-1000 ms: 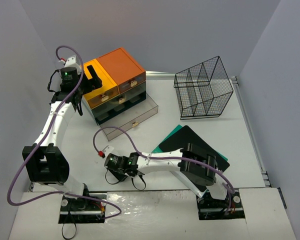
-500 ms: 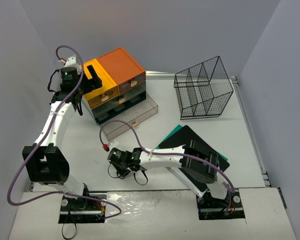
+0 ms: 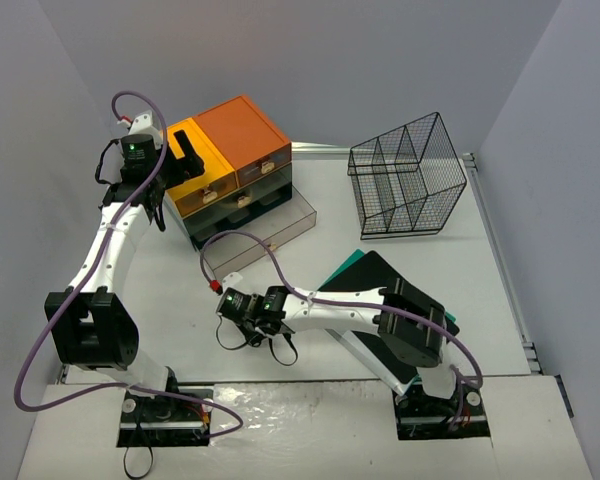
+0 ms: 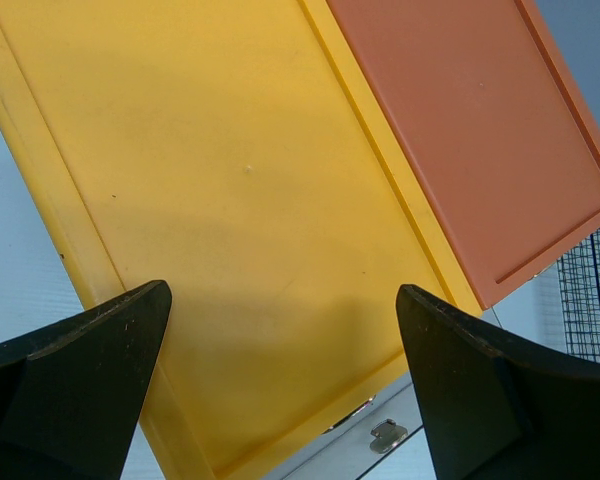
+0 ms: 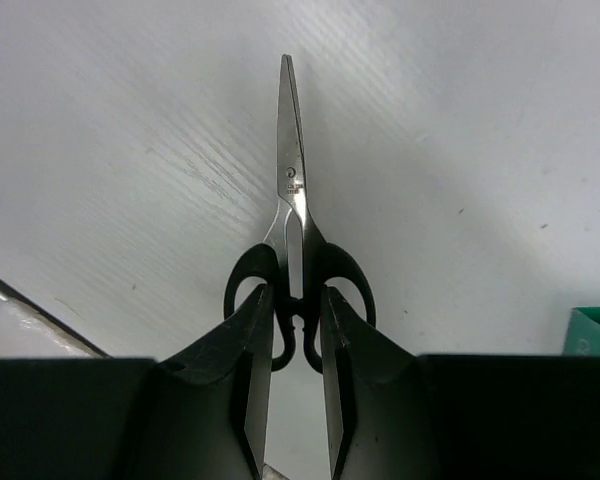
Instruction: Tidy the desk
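R jaws pinch black-handled steel scissors (image 5: 292,190) by handles, over matte white rectangular worktop (image 3: 160,280) nr front edge. L jaws spread wide above yellow/orange-topped drawer chest (image 4: 230,180), its clear btm drawer (image 3: 265,235) pulled out. Black wire basket (image 3: 405,175) far right; green+black flat pads (image 3: 365,275) under R arm.

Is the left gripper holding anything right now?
No: the left gripper stands wide open over the flat yellow plastic top of the drawer chest, with nothing between its fingers.
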### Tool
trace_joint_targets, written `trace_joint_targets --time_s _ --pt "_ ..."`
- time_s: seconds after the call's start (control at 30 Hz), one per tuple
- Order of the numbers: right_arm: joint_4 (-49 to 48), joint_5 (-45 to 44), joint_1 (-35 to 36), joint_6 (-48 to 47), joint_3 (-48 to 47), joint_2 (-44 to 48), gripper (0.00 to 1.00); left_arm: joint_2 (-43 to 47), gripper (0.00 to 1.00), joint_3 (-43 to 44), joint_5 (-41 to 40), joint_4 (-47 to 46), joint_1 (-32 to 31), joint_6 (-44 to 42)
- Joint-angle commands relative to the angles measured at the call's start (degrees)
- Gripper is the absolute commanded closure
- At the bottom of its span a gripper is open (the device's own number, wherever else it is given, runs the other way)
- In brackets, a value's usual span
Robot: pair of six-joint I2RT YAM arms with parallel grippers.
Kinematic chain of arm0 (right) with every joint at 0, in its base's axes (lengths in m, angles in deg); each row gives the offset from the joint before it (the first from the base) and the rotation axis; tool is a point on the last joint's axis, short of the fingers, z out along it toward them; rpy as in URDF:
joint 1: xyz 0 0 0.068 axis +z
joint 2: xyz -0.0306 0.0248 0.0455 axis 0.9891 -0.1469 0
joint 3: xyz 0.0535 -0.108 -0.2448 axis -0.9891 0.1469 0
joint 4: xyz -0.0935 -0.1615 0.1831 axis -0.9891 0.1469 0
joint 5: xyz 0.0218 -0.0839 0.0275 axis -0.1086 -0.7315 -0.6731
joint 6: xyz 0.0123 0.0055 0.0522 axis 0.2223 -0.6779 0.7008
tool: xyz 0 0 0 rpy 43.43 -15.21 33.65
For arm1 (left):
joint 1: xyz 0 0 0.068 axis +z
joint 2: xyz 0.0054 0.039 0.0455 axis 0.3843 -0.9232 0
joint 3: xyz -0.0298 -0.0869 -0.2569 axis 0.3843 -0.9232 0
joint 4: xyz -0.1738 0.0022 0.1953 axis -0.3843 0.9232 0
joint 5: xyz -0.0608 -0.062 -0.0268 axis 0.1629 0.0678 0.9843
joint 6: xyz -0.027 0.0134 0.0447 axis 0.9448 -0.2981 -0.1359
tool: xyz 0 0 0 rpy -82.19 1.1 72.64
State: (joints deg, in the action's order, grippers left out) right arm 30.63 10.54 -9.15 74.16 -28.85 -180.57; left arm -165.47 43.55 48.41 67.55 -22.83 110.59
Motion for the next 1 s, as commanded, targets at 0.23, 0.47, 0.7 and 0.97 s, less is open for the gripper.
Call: trace_joint_targets --time_s 0.23,0.47,0.7,0.97 --pt "5.48 -5.70 -3.53 -2.59 -7.86 11.51 1.00 -2.15 0.03 -1.53 -5.24 13.38 2.95 -0.25" --pt "5.07 -6.32 -10.88 2.75 -13.37 10.08 1.00 -2.15 0.03 -1.64 -5.15 13.15 2.95 0.03" --pt "2.59 -1.35 -18.68 12.38 -22.82 5.14 1.00 -2.16 0.03 -2.21 -5.08 12.82 3.03 0.18" --pt "-1.97 3.85 -24.08 21.03 -27.02 0.51 1.00 -2.05 0.03 -2.87 -4.75 12.05 2.95 0.63"
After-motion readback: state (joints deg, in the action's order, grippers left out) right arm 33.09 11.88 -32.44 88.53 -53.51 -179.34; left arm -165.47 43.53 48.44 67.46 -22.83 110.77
